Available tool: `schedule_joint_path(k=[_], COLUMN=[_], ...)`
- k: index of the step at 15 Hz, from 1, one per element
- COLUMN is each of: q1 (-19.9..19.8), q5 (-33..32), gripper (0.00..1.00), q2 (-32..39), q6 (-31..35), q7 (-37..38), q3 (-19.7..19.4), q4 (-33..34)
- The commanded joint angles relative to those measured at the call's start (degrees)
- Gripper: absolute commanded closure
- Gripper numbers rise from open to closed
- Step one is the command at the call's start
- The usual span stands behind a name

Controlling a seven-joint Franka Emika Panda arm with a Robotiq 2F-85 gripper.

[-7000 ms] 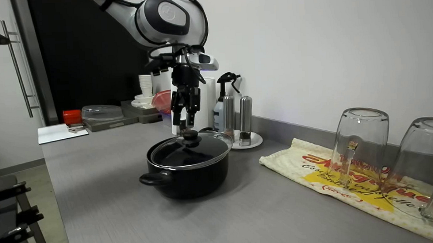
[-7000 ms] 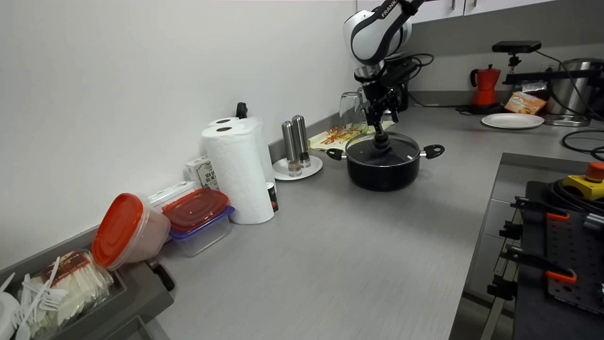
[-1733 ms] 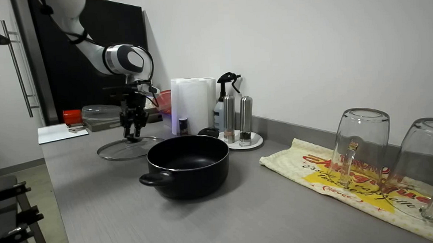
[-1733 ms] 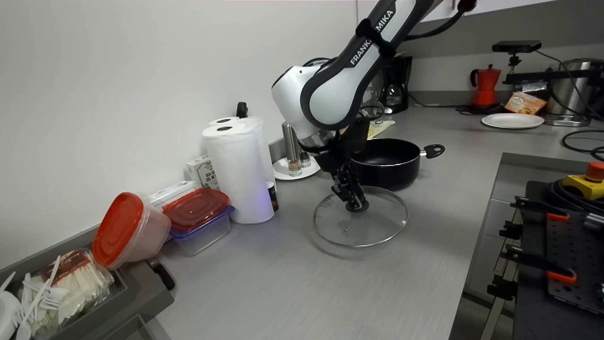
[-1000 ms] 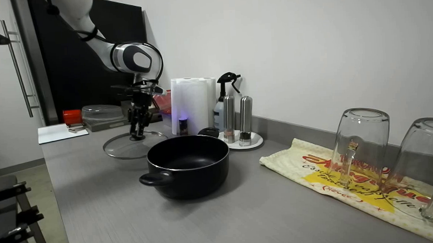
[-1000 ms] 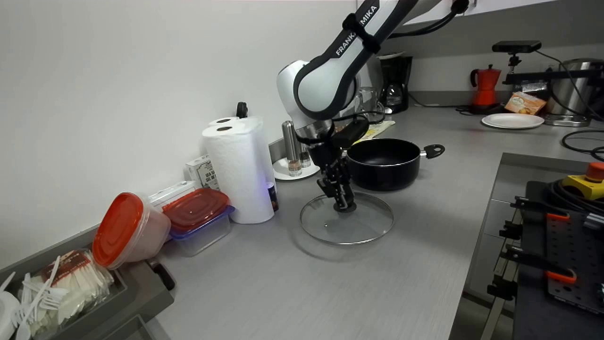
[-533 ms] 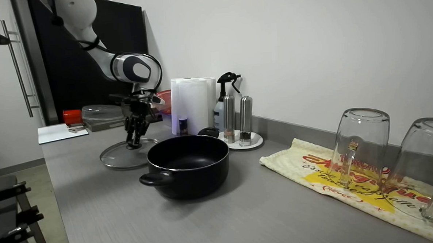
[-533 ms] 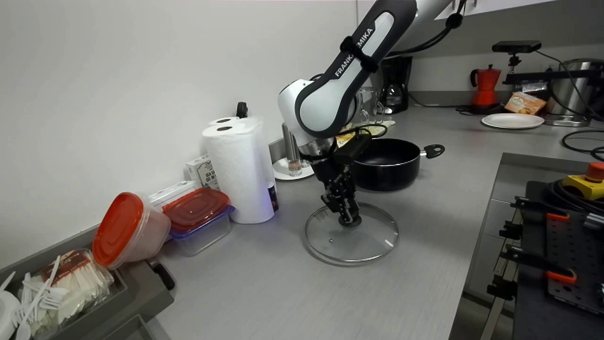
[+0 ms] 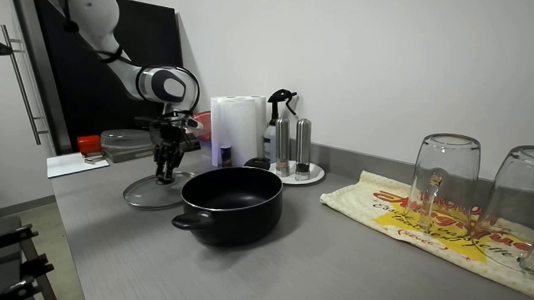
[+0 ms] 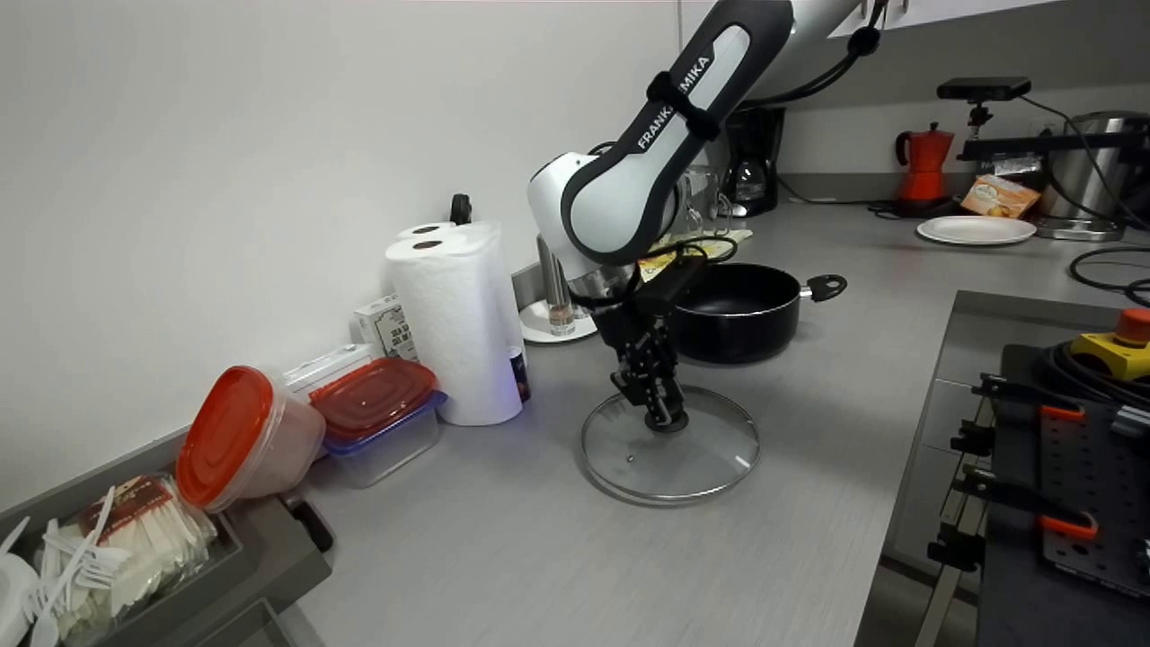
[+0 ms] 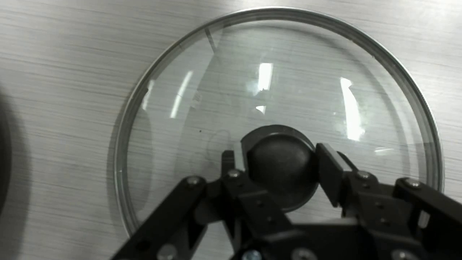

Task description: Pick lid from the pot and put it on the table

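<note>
Under the pot (image 9: 234, 219), table (image 9: 299, 266): is lying flat, matte grey.
Pot: black, is standing uncovered near the lid (image 10: 672, 460).
Lid: glass, is sitting on or just above the table, contact unclear.
Gripper (image 11: 282, 161): is clamping the lid's black knob (image 11: 282, 171).

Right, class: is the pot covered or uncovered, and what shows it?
Uncovered: in both exterior views the pot shows its dark inside, and the lid is off, beside it.

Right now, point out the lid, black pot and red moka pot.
Lid (image 11: 282, 162): wrist view, on its knob.
Black pot (image 9: 235, 226): in an exterior view, on its outer wall.
Red moka pot (image 10: 926, 165): in an exterior view, on its body.
</note>
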Motion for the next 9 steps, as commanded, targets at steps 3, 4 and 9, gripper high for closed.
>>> schedule_joint_path(k=[3,4,9], q1=[0.23,0.08,-0.28], q5=[0.27,0.25,0.25], gripper=[0.37,0.30,0.20], q2=[0.04,-0.07,-0.49], q6=[-0.38,-0.51,-0.63], q7=[-0.34,-0.45,-0.67], q3=[-0.57,-0.71,-0.83], q4=[0.06,0.02,-0.14])
